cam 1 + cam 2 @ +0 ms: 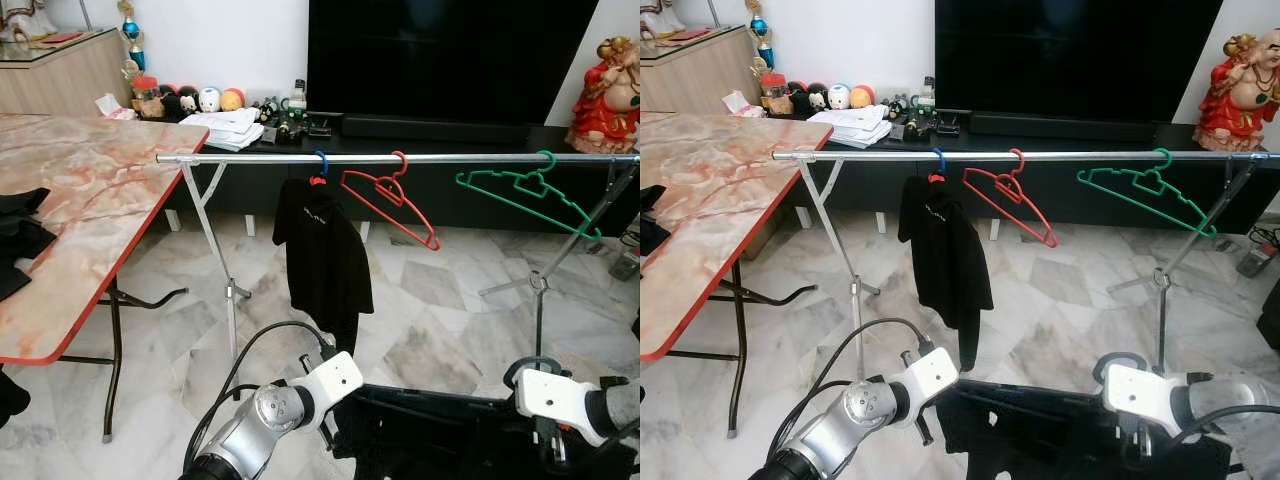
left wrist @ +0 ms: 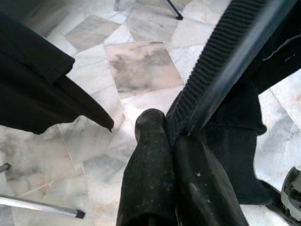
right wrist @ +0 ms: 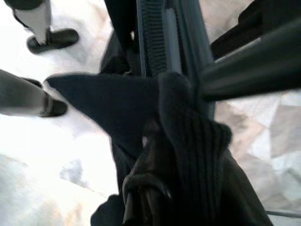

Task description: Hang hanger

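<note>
A black garment [image 2: 221,61] with a ribbed waistband is stretched low in front of me, between my two arms. My left gripper [image 2: 164,128] is shut on one end of that waistband. My right gripper [image 3: 146,183] is closed on the other end, where dark knit cloth [image 3: 197,141] drapes over its fingers. Ahead stands a silver clothes rail [image 1: 440,158]. On it hang a black shirt [image 1: 322,255] on a blue hook, a bare red hanger [image 1: 390,205] and a bare green hanger [image 1: 525,195].
A marble-patterned folding table [image 1: 70,210] with a red edge stands at my left, with dark clothes on it. Behind the rail are a large TV [image 1: 450,55] on a low black cabinet and a red figurine [image 1: 610,95]. The rail's crossed legs [image 1: 215,260] stand on the marble floor.
</note>
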`<state>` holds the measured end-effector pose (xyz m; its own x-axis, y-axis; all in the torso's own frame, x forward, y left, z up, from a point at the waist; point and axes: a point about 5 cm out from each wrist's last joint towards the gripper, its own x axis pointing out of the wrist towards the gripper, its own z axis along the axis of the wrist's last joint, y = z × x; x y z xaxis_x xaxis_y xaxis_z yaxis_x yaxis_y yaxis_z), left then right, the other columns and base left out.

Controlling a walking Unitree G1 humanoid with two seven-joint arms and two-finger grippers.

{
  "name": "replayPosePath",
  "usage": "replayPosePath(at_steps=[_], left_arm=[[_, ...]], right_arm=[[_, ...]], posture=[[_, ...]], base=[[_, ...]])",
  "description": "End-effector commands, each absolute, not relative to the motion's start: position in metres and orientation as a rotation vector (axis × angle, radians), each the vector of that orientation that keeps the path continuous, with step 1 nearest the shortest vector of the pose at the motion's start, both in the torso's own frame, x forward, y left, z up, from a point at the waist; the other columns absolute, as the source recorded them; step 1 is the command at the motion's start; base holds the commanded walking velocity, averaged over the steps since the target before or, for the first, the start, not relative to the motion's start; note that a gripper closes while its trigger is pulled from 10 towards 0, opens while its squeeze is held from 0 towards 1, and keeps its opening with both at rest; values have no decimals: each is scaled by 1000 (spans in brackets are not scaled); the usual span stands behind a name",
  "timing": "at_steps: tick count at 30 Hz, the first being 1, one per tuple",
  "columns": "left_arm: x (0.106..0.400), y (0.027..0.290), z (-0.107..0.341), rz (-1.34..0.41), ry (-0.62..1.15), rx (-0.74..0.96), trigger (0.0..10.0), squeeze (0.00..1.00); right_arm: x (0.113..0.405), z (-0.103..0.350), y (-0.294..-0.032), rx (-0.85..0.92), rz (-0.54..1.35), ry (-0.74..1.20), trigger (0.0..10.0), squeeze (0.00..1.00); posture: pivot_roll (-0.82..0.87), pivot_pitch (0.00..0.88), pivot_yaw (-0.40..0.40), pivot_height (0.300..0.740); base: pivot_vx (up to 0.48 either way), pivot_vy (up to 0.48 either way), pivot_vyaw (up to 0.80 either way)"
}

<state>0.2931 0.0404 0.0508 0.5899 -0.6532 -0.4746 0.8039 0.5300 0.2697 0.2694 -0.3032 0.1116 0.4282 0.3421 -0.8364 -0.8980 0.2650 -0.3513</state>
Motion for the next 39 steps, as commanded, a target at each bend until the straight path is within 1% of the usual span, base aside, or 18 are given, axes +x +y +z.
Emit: replayPosePath(at_steps=[1,6,10,16,21,29,32,35,39], left_arm=[[303,70,46,-757,394,514,0,0],[304,71,46,-746,397,517,0,0],[305,71,47,-745,396,517,0,0],[308,77,49,-724,396,526,0,0],[310,79,51,-712,395,531,0,0],[321,90,60,-630,374,544,0,0],[327,97,64,-572,356,551,0,0],[328,100,65,-560,358,547,0,0],[328,103,63,-544,367,535,0,0]], right_arm=[[258,119,-346,-1038,797,884,0,0],[255,118,-357,-1153,757,944,0,0],[255,118,-358,-1163,747,947,0,0],[257,117,-361,-1285,727,977,0,0],[254,113,-365,-1307,726,1014,0,0],[248,109,-366,-1354,779,1077,0,0],[248,109,-366,-1360,792,1067,0,0],[251,109,-365,-1320,759,1031,0,0],[252,112,-369,-1337,726,1025,0,0]], posture=[[-39,0,-16,740],[-41,0,-15,740],[-44,0,-13,740],[-39,0,-15,740],[-38,0,-14,740],[-40,0,-13,740],[-38,0,-16,740],[-42,0,-15,740],[-44,0,-12,740]], base=[[0,0,0],[0,0,0],[0,0,0],[0,0,0],[0,0,0],[0,0,0],[0,0,0],[0,0,0],[0,0,0]])
